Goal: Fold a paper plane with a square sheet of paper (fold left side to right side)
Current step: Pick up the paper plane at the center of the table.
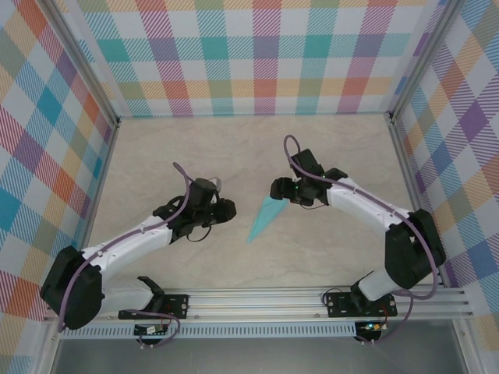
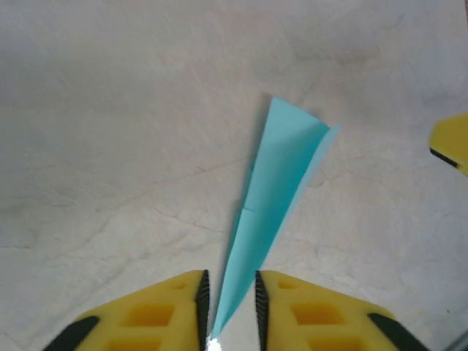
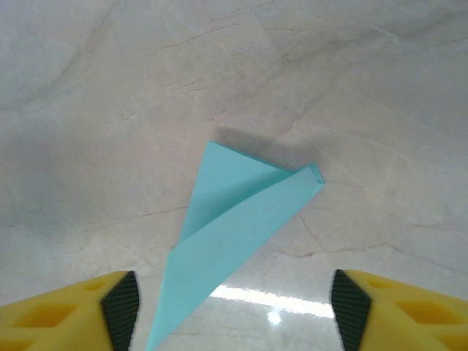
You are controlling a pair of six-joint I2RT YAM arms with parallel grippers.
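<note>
The square sheet of paper is folded into a slim light-turquoise paper plane [image 1: 265, 219] that lies flat mid-table, nose toward the near left and tail toward the far right. My left gripper [image 1: 226, 209] hovers just left of it. In the left wrist view the paper plane [image 2: 274, 190] has its nose in the narrow gap of my left gripper [image 2: 228, 292], and neither pad touches it. My right gripper [image 1: 279, 189] is at the tail. In the right wrist view my right gripper [image 3: 234, 296] stands wide open over the paper plane [image 3: 227, 234], holding nothing.
Plaid walls [image 1: 257, 54] close in the marble-look table [image 1: 195, 148] on the far side, left and right. An aluminium rail [image 1: 312, 300] with the arm bases runs along the near edge. A yellow fingertip of the right gripper [image 2: 452, 142] shows in the left wrist view.
</note>
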